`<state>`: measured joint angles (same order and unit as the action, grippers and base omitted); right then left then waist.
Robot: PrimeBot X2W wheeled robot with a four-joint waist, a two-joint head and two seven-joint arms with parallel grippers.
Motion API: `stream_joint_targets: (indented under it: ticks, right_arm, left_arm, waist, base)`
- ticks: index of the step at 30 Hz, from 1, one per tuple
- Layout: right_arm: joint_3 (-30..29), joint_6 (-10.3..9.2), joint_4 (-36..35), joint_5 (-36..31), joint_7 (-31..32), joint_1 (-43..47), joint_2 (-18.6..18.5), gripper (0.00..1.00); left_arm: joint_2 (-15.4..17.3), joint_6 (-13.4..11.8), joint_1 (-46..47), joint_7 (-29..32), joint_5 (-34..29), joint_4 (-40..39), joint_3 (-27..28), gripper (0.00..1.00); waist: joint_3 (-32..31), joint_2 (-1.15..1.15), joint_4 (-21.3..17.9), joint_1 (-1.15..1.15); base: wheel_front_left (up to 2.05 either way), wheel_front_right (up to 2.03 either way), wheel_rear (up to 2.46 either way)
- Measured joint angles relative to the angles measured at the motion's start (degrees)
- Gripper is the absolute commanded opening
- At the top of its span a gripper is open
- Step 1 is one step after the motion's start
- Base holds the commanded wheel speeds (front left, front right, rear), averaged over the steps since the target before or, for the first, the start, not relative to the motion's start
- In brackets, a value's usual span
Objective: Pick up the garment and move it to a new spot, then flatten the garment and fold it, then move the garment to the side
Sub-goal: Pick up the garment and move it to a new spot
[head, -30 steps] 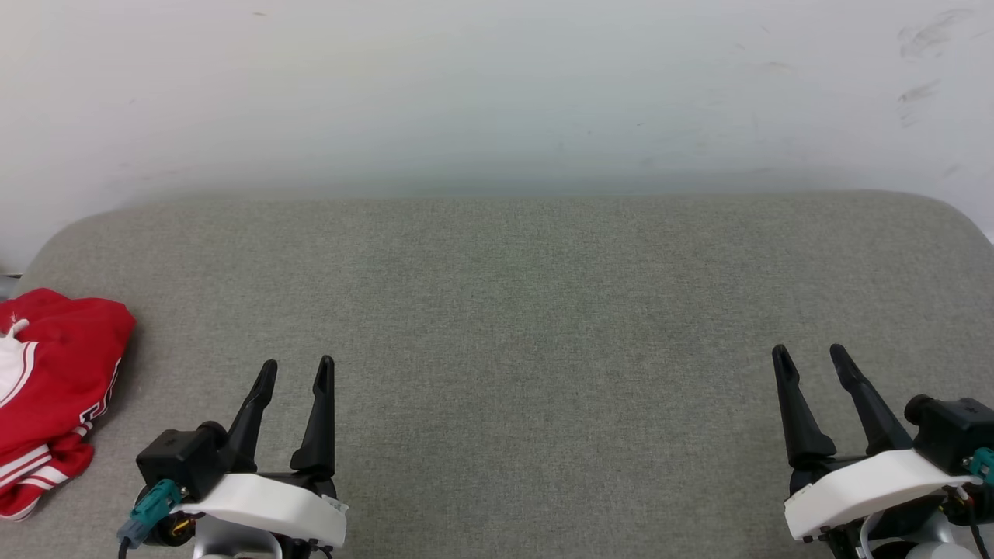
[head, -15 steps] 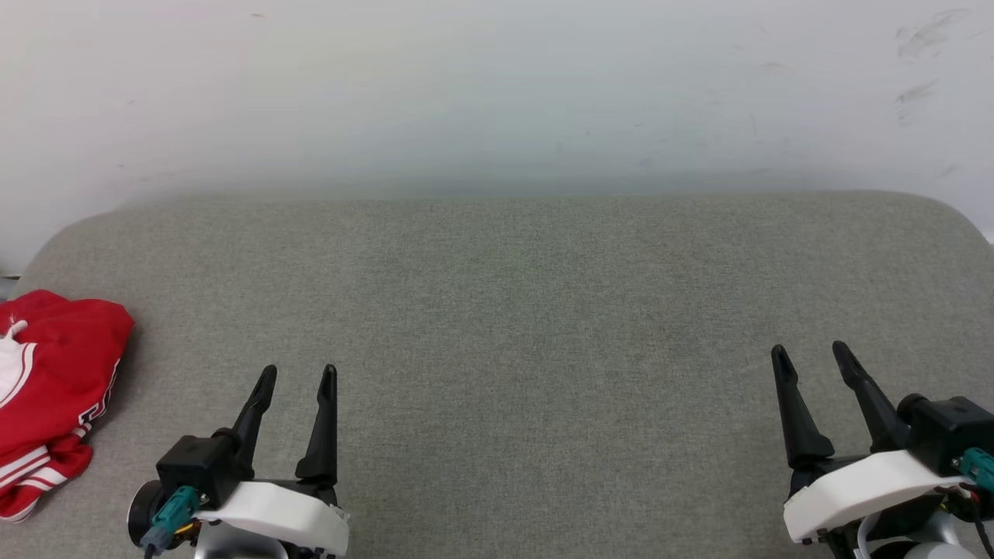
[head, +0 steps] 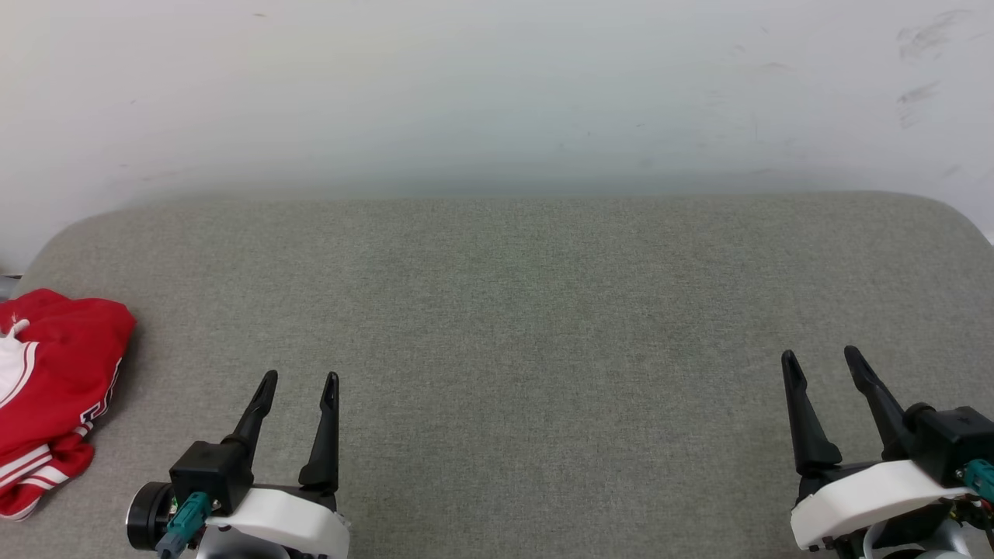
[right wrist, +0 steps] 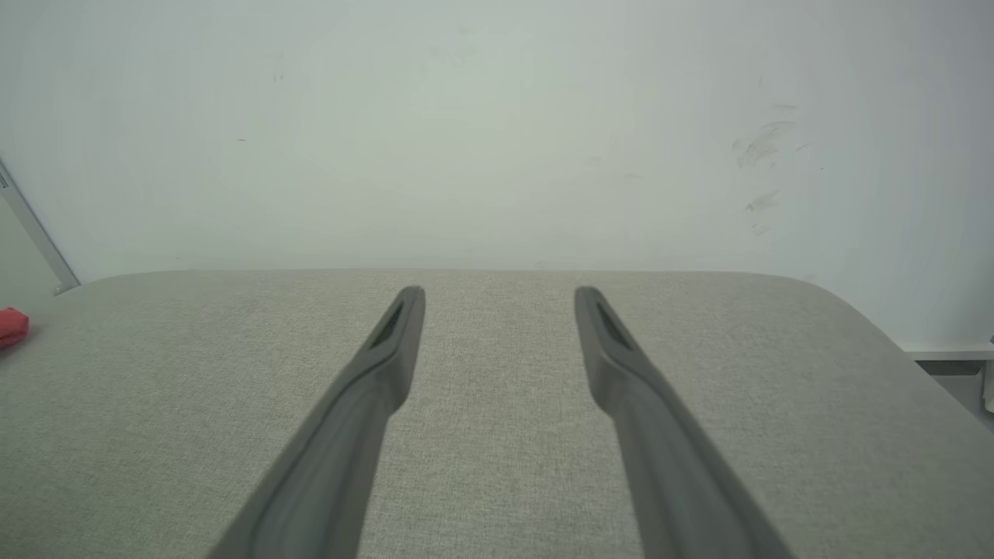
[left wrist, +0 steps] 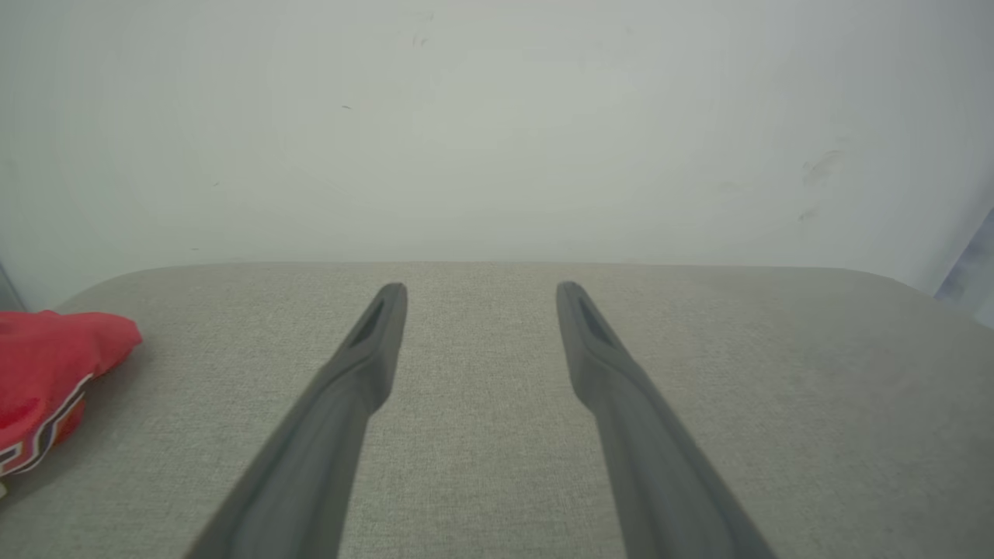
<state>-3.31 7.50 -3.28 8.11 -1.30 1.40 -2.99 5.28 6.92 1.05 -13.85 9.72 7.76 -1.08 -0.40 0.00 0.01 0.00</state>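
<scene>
– Red cloth, crumpled at the far left: is that the garment (head: 54, 388)?
– Yes. It lies in a heap on the grey-green padded surface (head: 497, 310), right at its left edge, partly cut off by the head view. White panels with red-and-white striped trim (head: 27, 466) show among the folds.
– Any print on it?
– A bit of black-and-white marking runs along its right-hand edge, but it is folded over and I cannot read it.
– Where is the left gripper (head: 300, 378)?
– Low in the head view, to the right of the garment and apart from it. Its jaws are spread and it holds nothing. In the left wrist view, the grey weave shows in the gap of that gripper (left wrist: 481, 289), with the garment (left wrist: 46, 373) off to the left.
– And the right gripper (head: 821, 355)?
– At the lower right, well apart from the garment, with most of the surface between them. Its jaws are spread too and it grips nothing. In its own wrist view the gripper (right wrist: 501, 291) points toward the pale wall (right wrist: 497, 116).
– Does that view catch the garment?
– A small red scrap (right wrist: 12, 326) sits at its left edge; probably the garment, though too little shows to be sure.
</scene>
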Motion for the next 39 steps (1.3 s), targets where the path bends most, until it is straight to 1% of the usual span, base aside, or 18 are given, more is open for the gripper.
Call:
stream_joint_targets:
  ticks: [11, 20, 25, 32, 33, 34, 39]
  right_arm:
    - [-0.26, 0.0, -0.09, -2.68, -1.65, 0.04, 0.0, 1.0]
    - [-0.27, 0.0, -0.34, -2.14, -1.96, 0.04, 0.0, 1.0]
    - [0.33, 0.0, -1.15, -2.01, -1.85, 0.04, 0.01, 1.0]
    - [2.34, 0.01, -1.8, -3.01, -0.9, -0.06, 0.02, 1.0]
    - [2.34, 0.01, -1.8, -3.01, -0.9, -0.06, 0.02, 1.0]
    - [2.89, 0.01, -1.93, -3.14, -0.73, -0.1, 0.02, 1.0]
    - [4.37, 0.01, -2.25, -3.66, -0.22, -0.39, 0.02, 1.0]
  left_arm:
    - [-0.05, 0.14, 0.14, -1.05, -2.89, 1.56, 0.25, 1.0]
    - [-0.24, 0.33, 0.7, -1.13, -1.44, 2.1, 0.8, 1.0]
    - [-0.27, 0.38, 1.55, -1.14, -0.91, 1.75, 1.41, 1.0]
    - [-0.22, -0.35, 1.78, -1.22, -0.48, 1.67, 3.3, 1.0]
    - [-0.22, -0.35, 1.78, -1.22, -0.48, 1.67, 3.3, 1.0]
    - [-0.05, -0.38, 1.92, -1.22, -0.42, 1.72, 3.74, 1.0]
    - [0.4, -0.79, 2.06, -1.22, -0.6, 1.62, 4.69, 1.0]
  waist:
    - [0.0, 0.0, 0.71, 0.0]
    - [-0.02, 0.0, 3.15, 0.0]
    - [-0.02, 0.0, 5.8, 0.0]
    - [-0.01, 0.0, 10.82, 0.0]
    - [-0.01, 0.0, 10.82, 0.0]
    - [0.02, 0.0, 12.45, 0.0]
    - [0.22, 0.0, 16.65, 0.0]
  base:
    - [0.0, 0.0, 0.0]
    - [0.0, 0.0, 0.0]
    - [0.0, 0.0, 0.0]
    - [0.0, 0.0, 0.0]
    - [0.0, 0.0, 0.0]
    - [0.0, 0.0, 0.0]
    - [0.0, 0.0, 0.0]
